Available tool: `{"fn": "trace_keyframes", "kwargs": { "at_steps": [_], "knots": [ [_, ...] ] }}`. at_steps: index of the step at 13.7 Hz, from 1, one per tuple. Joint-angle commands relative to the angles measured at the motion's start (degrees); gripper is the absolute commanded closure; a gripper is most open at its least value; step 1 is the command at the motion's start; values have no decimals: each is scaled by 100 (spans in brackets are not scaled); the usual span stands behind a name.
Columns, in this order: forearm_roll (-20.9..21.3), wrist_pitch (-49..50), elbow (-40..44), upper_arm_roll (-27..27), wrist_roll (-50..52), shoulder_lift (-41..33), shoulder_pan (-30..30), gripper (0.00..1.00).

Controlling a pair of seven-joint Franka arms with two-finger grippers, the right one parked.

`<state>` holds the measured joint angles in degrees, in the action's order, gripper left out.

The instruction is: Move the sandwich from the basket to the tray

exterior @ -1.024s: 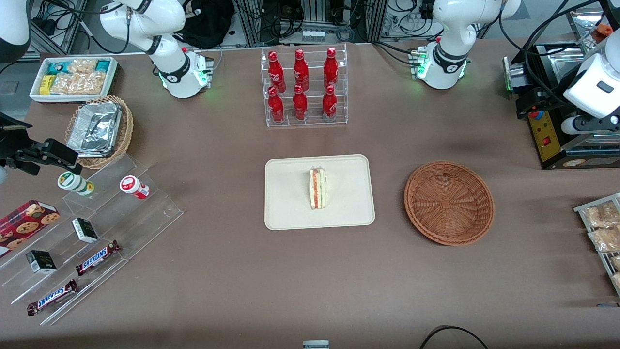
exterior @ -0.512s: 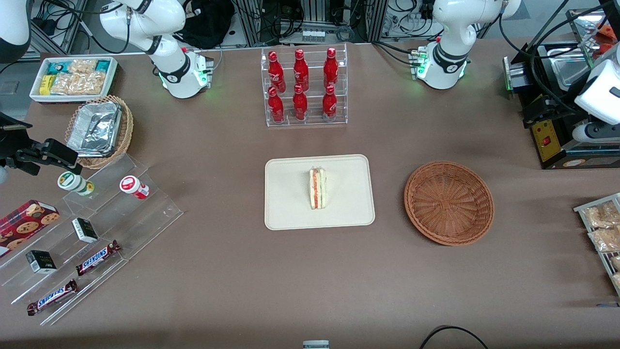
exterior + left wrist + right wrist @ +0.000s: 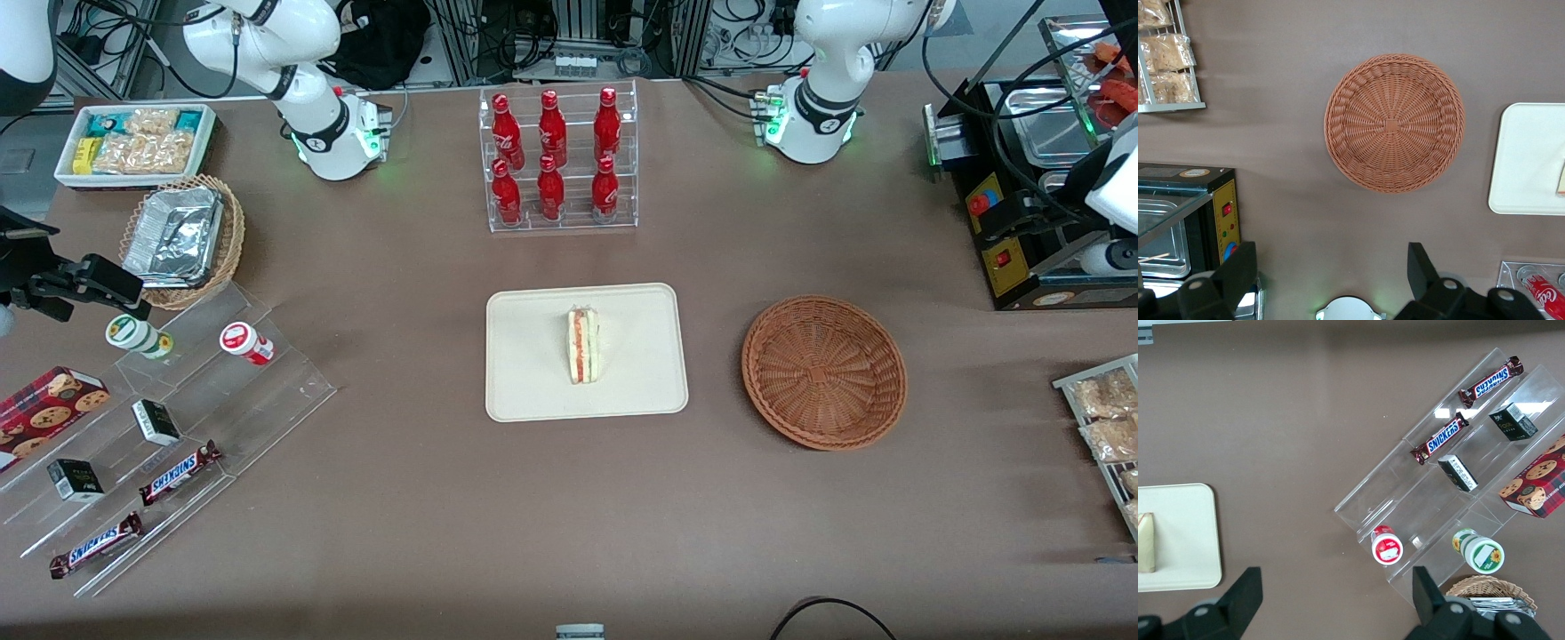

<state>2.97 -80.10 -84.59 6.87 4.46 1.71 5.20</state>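
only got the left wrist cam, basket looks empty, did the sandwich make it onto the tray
Observer: Yes, the front view shows the sandwich lying near the middle of the tray.
Operator: where's the claw over the table
Observer: The claw, open, hangs above the bare table at the working arm's end, near the basket.
Operator: anything else on that tray
Observer: No, only the sandwich.

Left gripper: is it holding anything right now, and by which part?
Nothing is held. The gripper hangs open and empty above the bare table near the basket, which is also empty. The sandwich lies on the tray.
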Motion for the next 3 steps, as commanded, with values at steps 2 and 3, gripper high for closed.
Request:
{"fn": "trace_keyframes", "kwargs": {
  "at_steps": [2,3],
  "knots": [
    [-68,91,171,16,-42,40,60,0],
    [-138,99,162,77,-42,31,182,0]
  ]
}}
